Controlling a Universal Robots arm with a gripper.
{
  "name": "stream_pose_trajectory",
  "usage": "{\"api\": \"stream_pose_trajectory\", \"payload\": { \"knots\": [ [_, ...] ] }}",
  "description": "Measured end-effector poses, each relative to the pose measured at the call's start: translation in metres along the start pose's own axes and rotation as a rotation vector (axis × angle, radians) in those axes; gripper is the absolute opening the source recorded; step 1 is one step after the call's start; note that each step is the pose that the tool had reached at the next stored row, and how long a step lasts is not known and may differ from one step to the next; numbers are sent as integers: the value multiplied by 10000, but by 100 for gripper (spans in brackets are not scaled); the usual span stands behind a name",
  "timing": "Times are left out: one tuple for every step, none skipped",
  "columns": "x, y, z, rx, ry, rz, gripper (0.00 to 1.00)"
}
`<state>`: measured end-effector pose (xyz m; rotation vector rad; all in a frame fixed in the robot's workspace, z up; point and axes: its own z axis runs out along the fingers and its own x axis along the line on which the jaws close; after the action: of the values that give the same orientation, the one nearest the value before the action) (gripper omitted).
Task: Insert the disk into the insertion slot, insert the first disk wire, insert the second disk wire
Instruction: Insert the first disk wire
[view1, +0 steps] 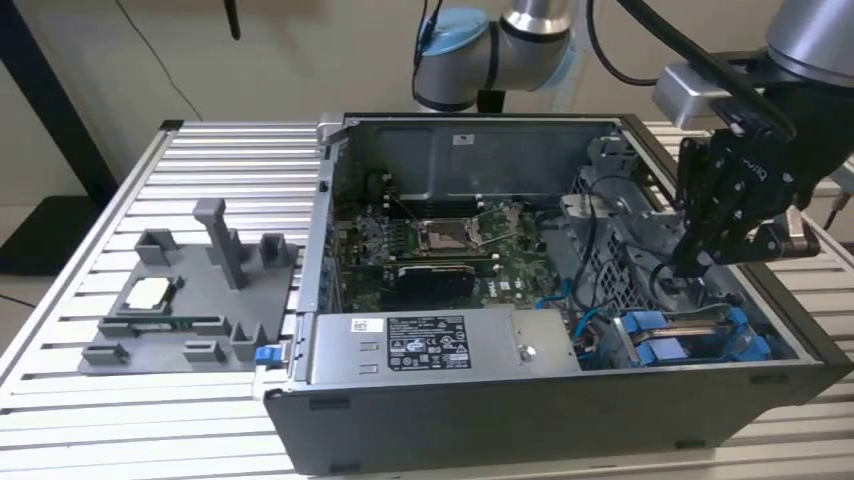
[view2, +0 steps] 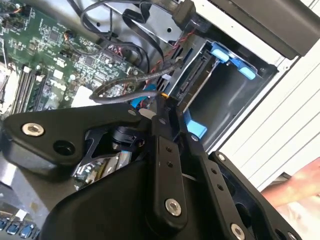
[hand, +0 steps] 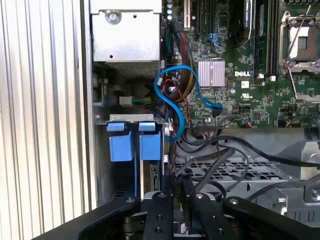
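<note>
Jaws of the black gripper (view2: 164, 102) are sitting nearly together, seemingly pinching a black wire (view2: 145, 76), beside the blue-framed silver-grey disk (view1: 638, 338), apparently already resting in its dark grey metal bay (view1: 755, 346); wire insertions are appearing unfinished.

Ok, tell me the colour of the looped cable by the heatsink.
Bright blue; the looped cable shows best in the first wrist view.

In the exterior view, the gripper (view1: 690, 268) at the right of the frame was black, the case (view1: 534, 425) dark grey, the motherboard (view1: 454, 235) at centre green. The power-supply box (view1: 427, 345) was silver with a black-and-white sticker. The insertion slot (view1: 691, 338), lower right, had bright blue fittings. The table (view1: 227, 150) showed pale silver ribbing.
</note>
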<state>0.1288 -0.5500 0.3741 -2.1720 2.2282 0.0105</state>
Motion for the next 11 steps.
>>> {"api": "stream_pose_trajectory", "payload": {
  "knots": [
    [2, -13, 13, 3, 5, -5, 19],
    [6, -28, 26, 5, 11, -8, 19],
    [10, -44, 39, 6, 16, -11, 19],
    [15, -61, 50, 7, 24, -14, 19],
    [22, -80, 62, 8, 27, -17, 19],
    [28, -96, 76, 9, 30, -20, 19],
    [33, -110, 86, 10, 33, -22, 19],
    [41, -125, 97, 12, 37, -23, 19],
    [48, -138, 109, 13, 40, -26, 19],
    [56, -149, 119, 15, 45, -27, 19],
    [67, -160, 129, 15, 49, -28, 19]
  ]
}}
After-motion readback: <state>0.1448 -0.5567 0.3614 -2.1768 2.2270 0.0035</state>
